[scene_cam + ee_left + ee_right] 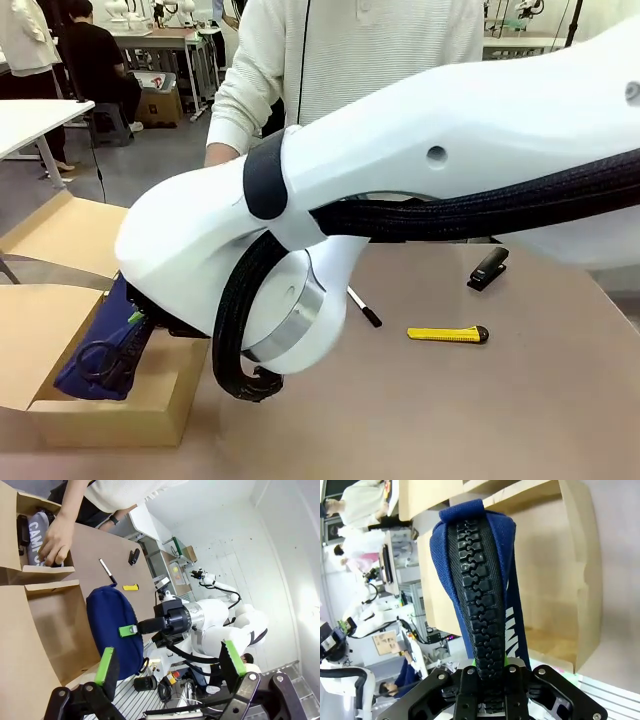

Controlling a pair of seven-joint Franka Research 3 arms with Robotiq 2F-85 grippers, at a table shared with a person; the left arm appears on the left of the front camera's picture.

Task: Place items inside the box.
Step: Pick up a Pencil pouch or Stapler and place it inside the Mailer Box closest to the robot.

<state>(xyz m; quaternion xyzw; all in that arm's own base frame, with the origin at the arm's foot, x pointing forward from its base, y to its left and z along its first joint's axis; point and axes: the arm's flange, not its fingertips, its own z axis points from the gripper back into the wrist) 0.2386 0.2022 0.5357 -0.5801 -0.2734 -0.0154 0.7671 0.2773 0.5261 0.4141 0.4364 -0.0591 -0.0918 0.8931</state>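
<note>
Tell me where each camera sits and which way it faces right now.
Front: fixed between the arms, facing across the table at the person; the right arm crosses toward the box.
Left wrist: looks along its open left claw at the right claw gripping the navy pencil case; the person's hand beyond.
Right wrist: looks down the shut right claw along the case's zipper into the box.
Shared: all three show the case and box.

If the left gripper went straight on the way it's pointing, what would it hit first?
Probably the right gripper, shut on the navy pencil case, though depth is unclear.
</note>
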